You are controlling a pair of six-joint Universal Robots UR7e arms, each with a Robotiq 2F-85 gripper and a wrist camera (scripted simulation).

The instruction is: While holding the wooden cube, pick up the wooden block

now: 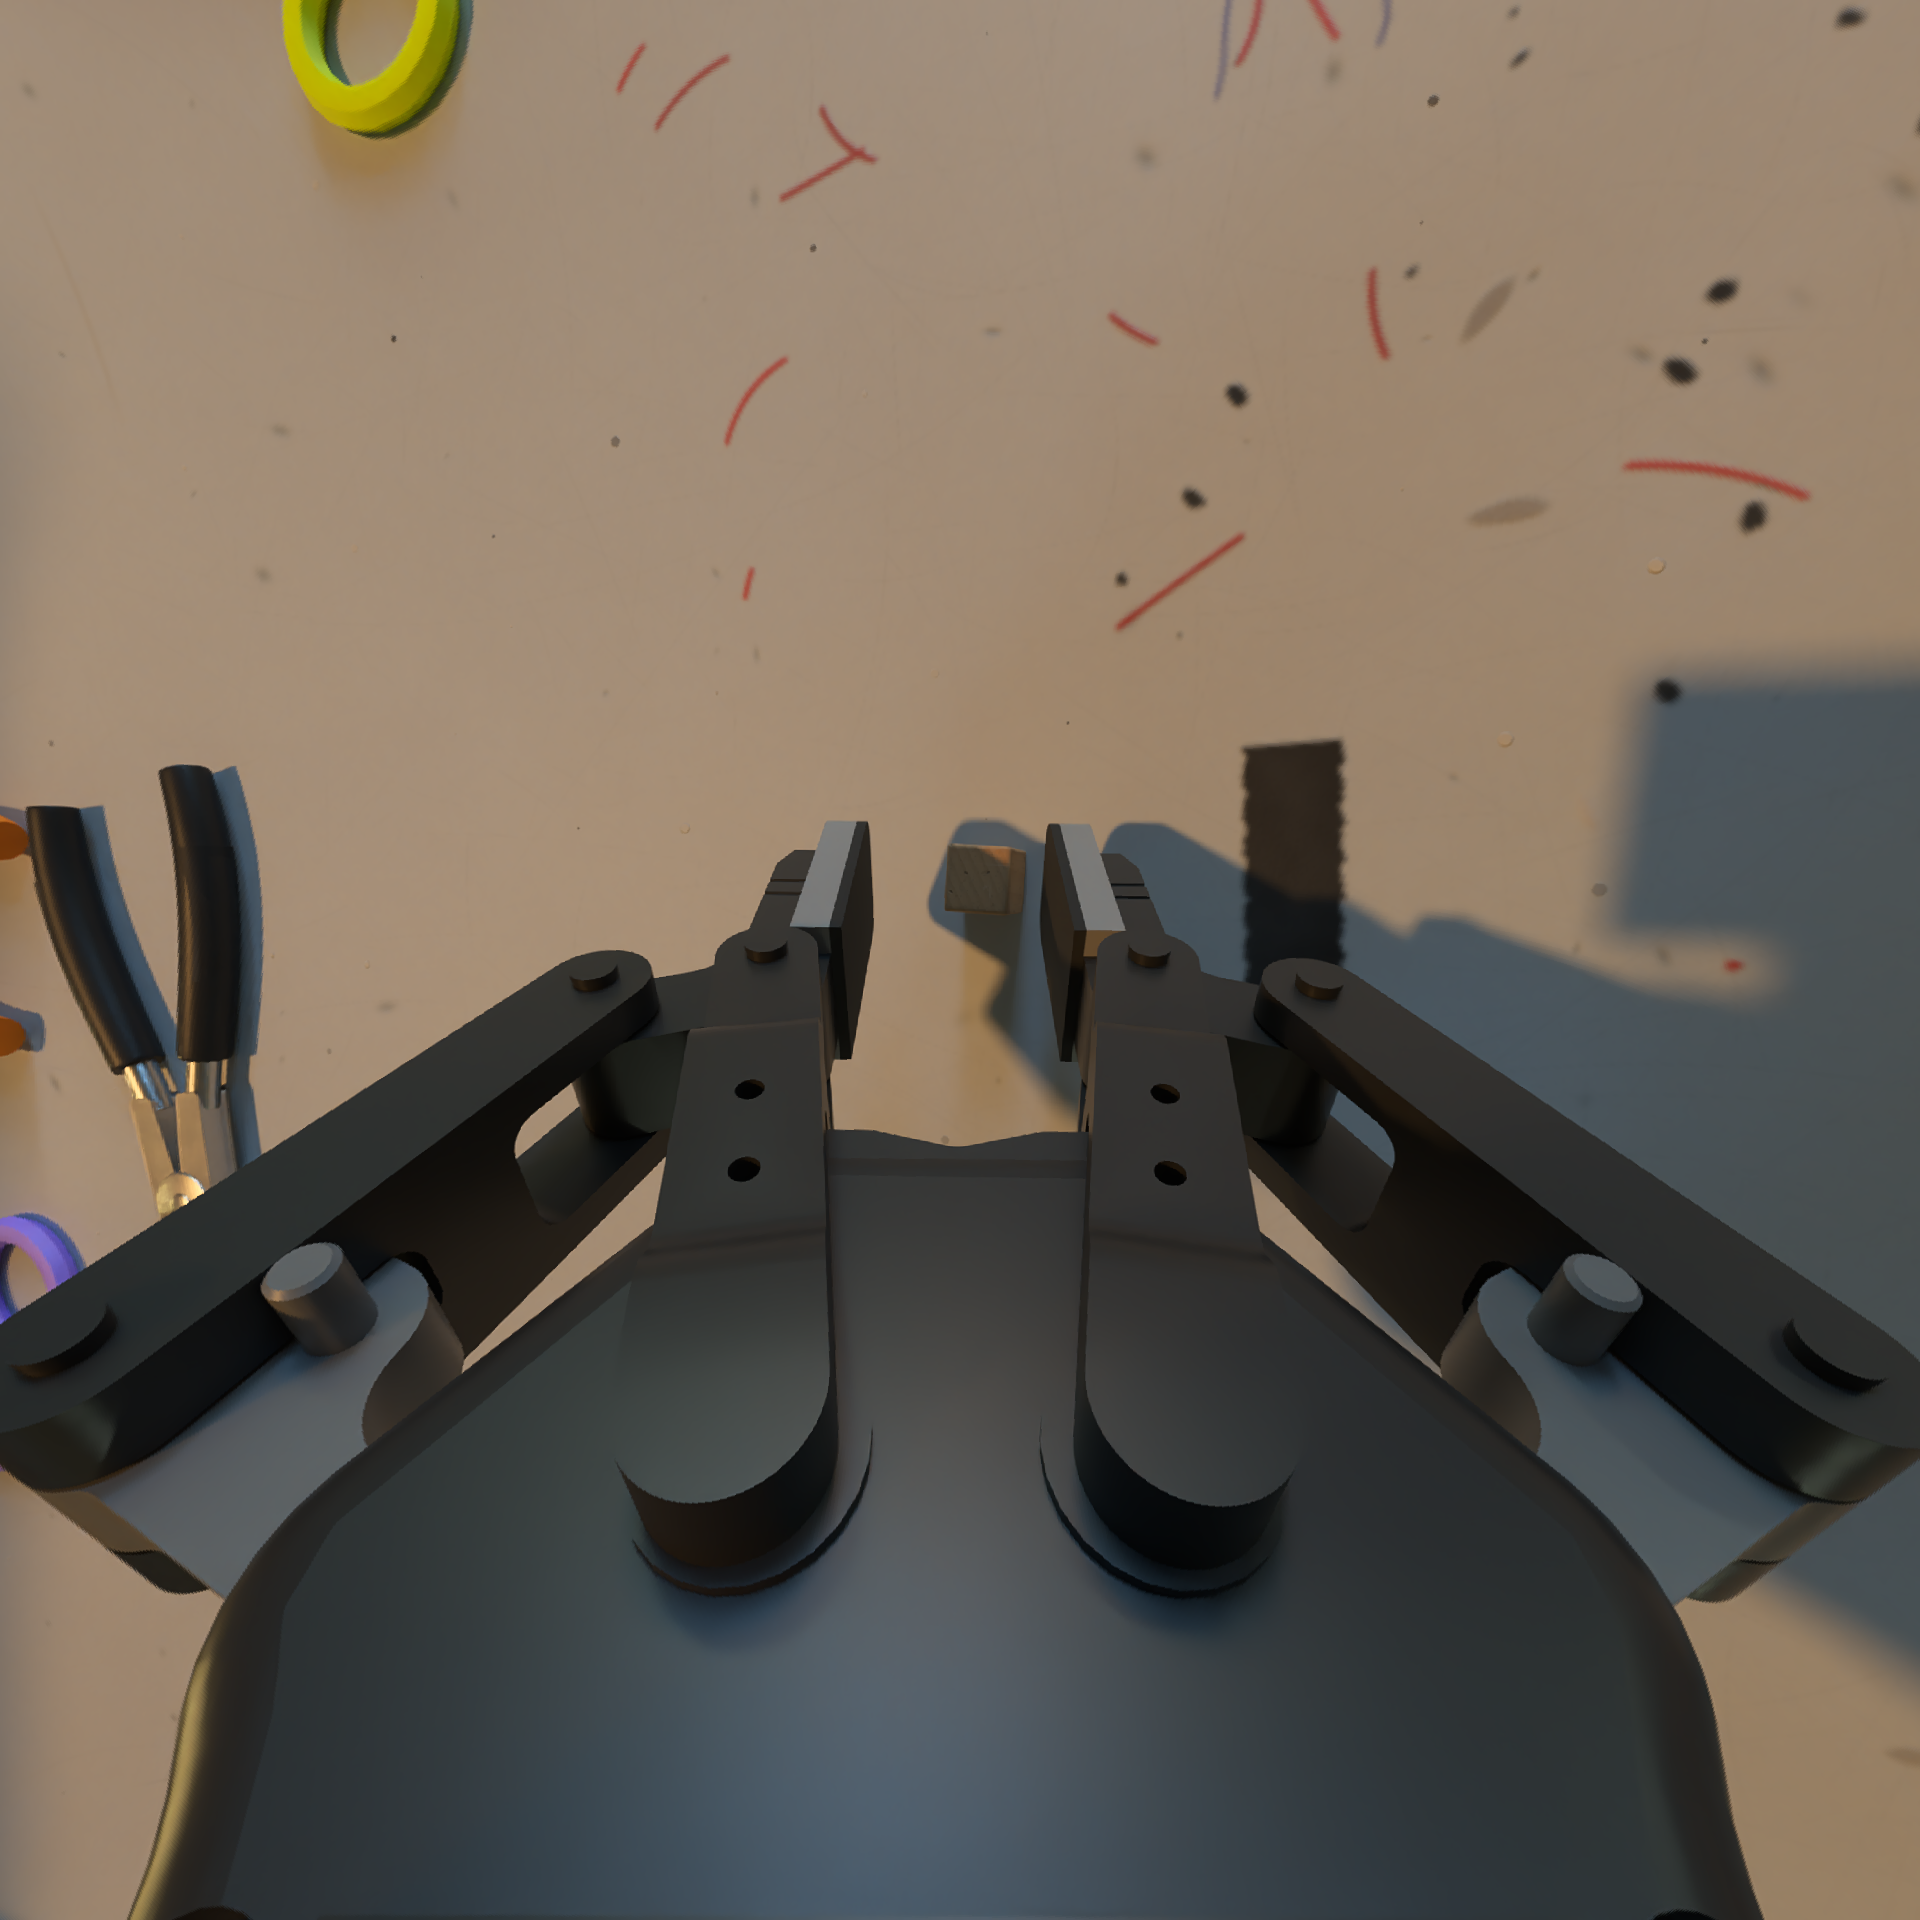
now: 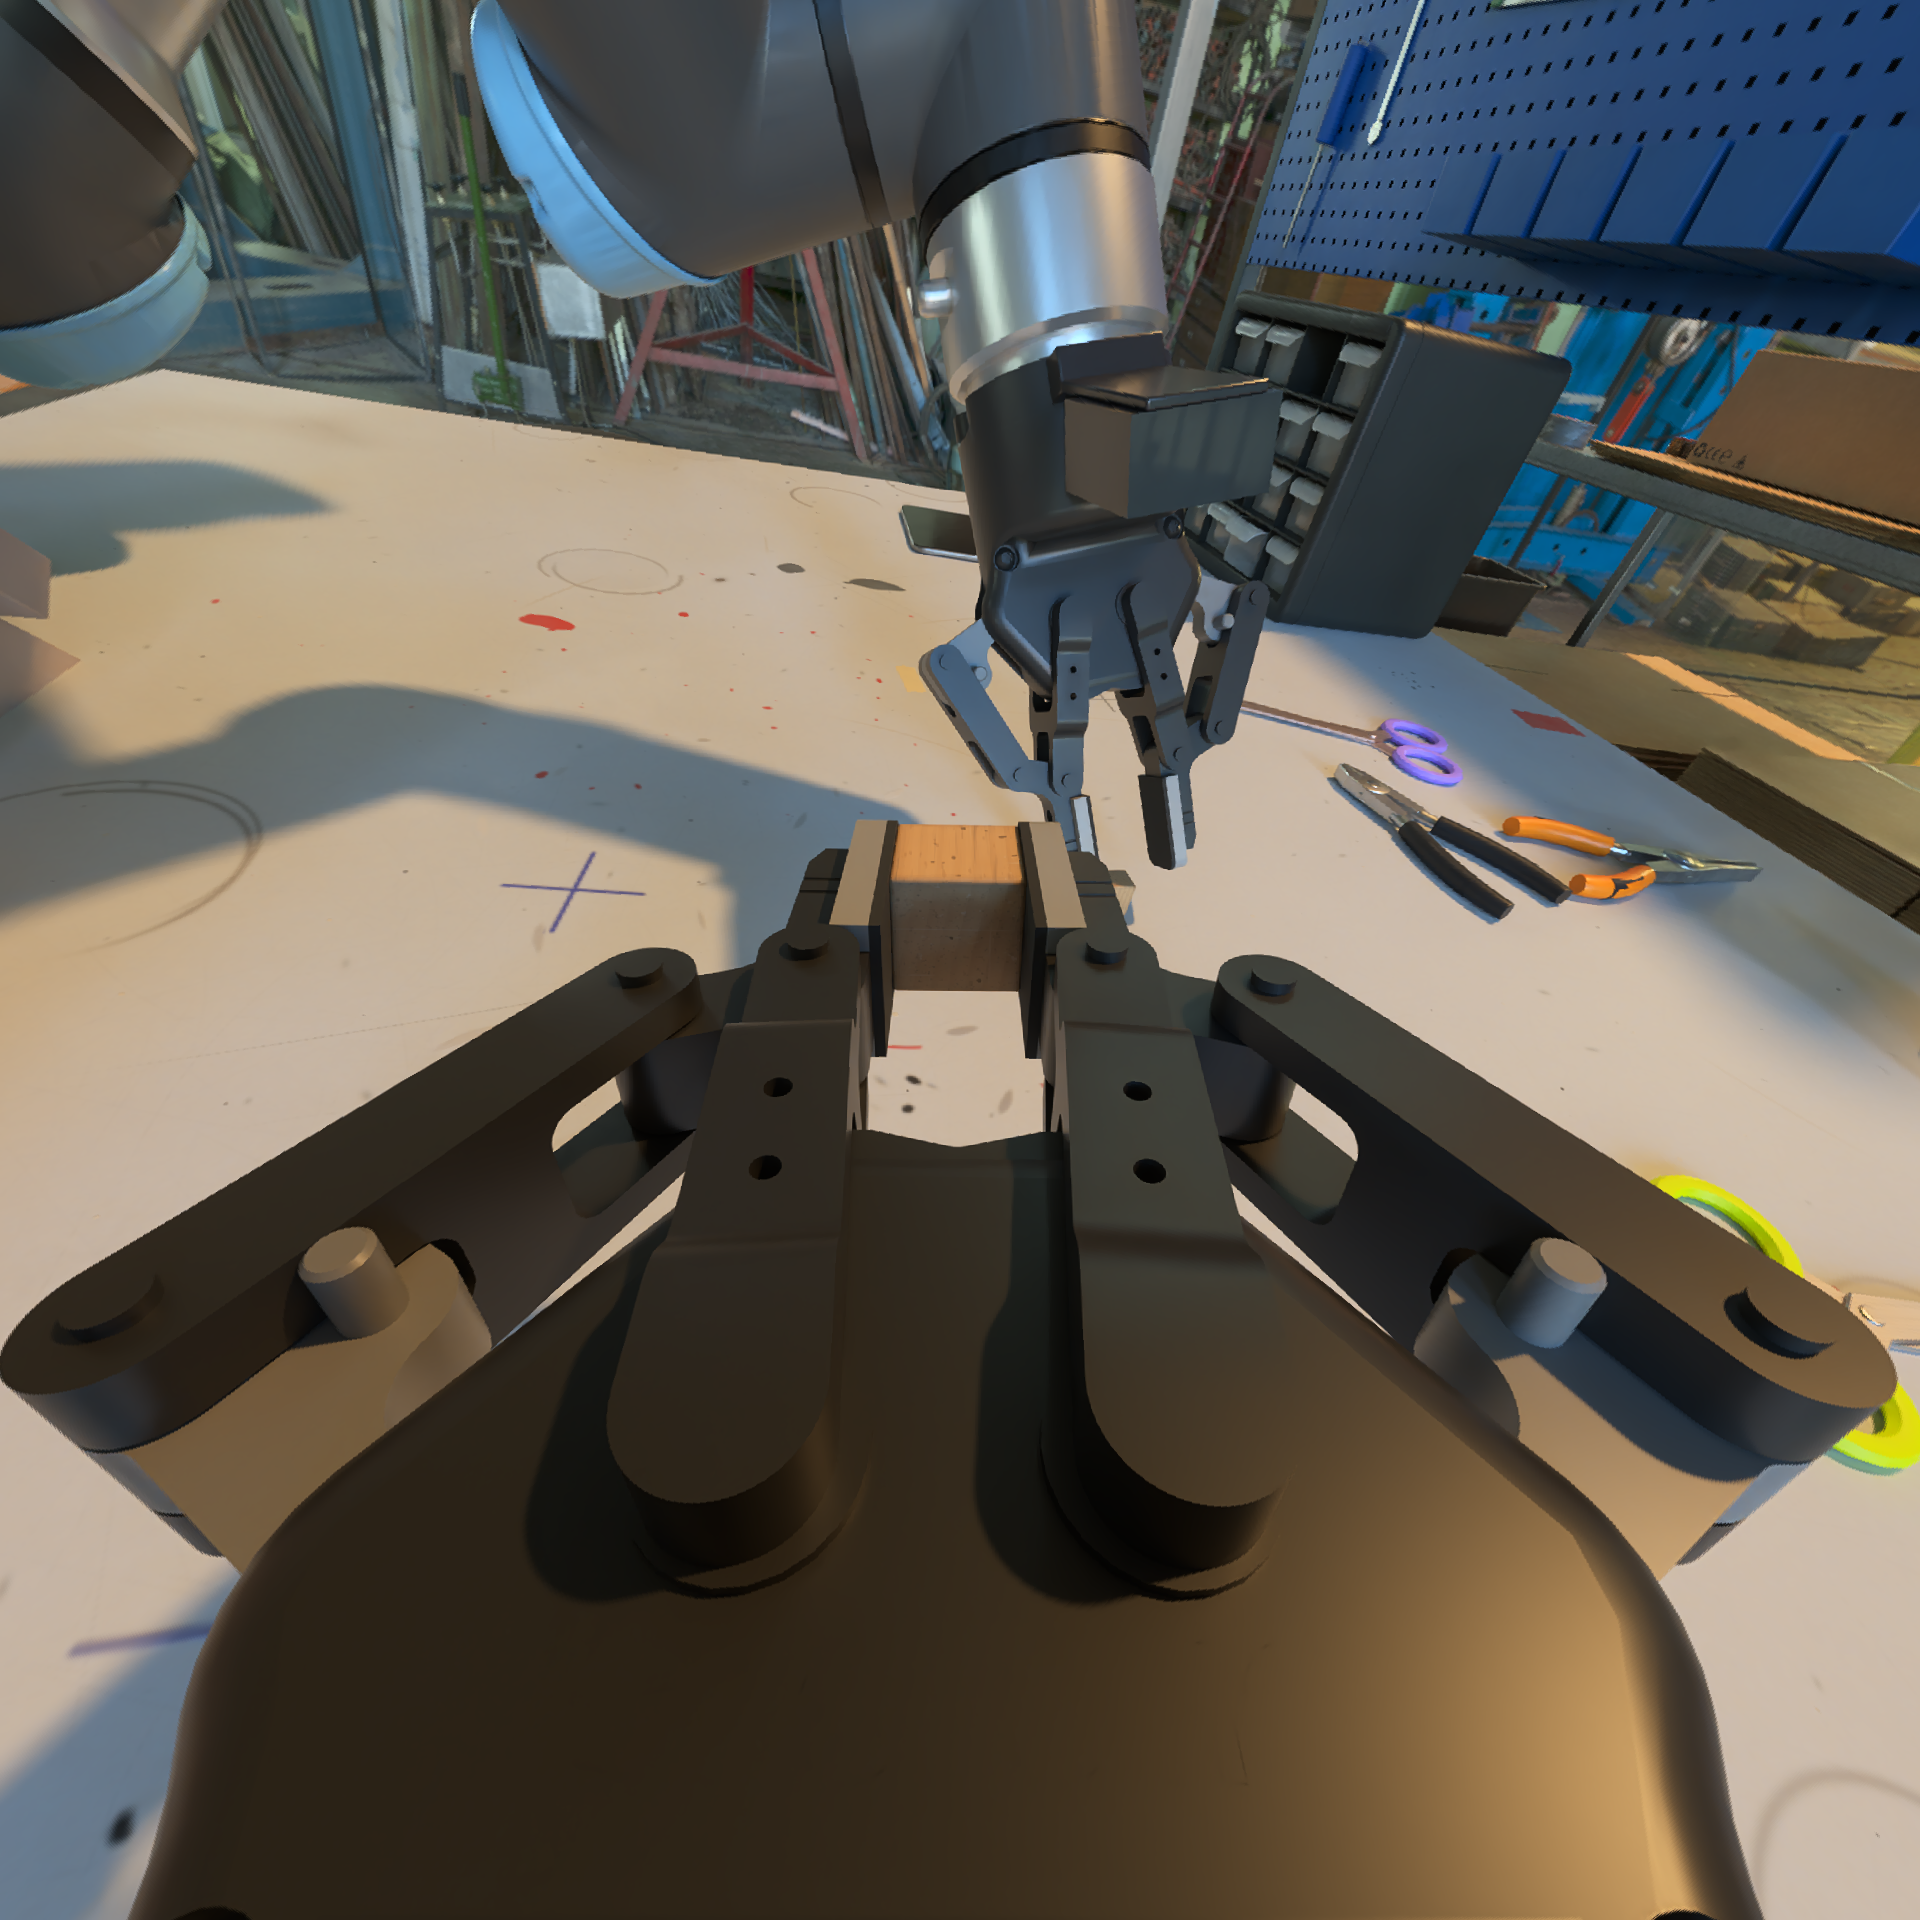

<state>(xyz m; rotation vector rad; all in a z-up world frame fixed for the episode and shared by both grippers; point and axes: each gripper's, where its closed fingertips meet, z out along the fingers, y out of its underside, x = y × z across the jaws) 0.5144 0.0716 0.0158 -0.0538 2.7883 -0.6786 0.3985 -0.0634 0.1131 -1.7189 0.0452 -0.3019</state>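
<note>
My right pincer [image 2: 956,914] clamps wooden cube [image 2: 954,894]; left pincer [image 1: 956,883] apart over wooden block [image 1: 982,878]. Looks light, stiff: I'd grip flat sides.

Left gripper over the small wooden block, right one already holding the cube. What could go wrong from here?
1. The wooden block sits off-centre between the open fingers of the left gripper, close to one pad. Closing may push or twist it rather than grip it squarely.
2. In the right wrist view the left gripper hangs just past the right gripper and its wooden cube. A small drift could make them collide and loosen the cube.
</note>
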